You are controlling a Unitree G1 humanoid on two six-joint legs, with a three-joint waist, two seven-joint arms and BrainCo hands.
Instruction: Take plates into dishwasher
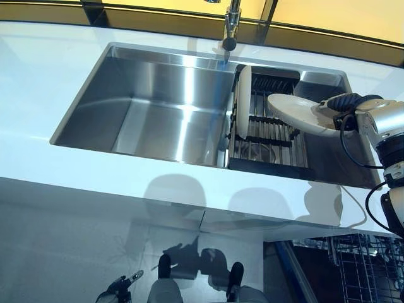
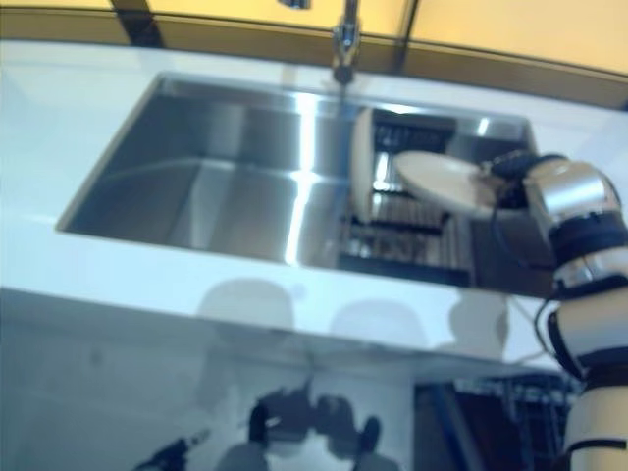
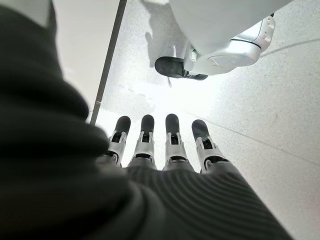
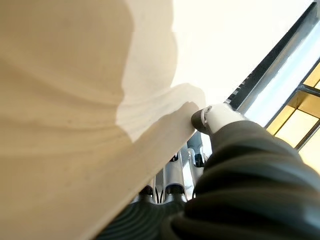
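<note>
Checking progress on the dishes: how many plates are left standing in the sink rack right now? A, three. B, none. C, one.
C: one white plate stands on edge in the rack, while the right hand holds a second plate above it.

I can't read any text, label, number or sign in any of my four views
</note>
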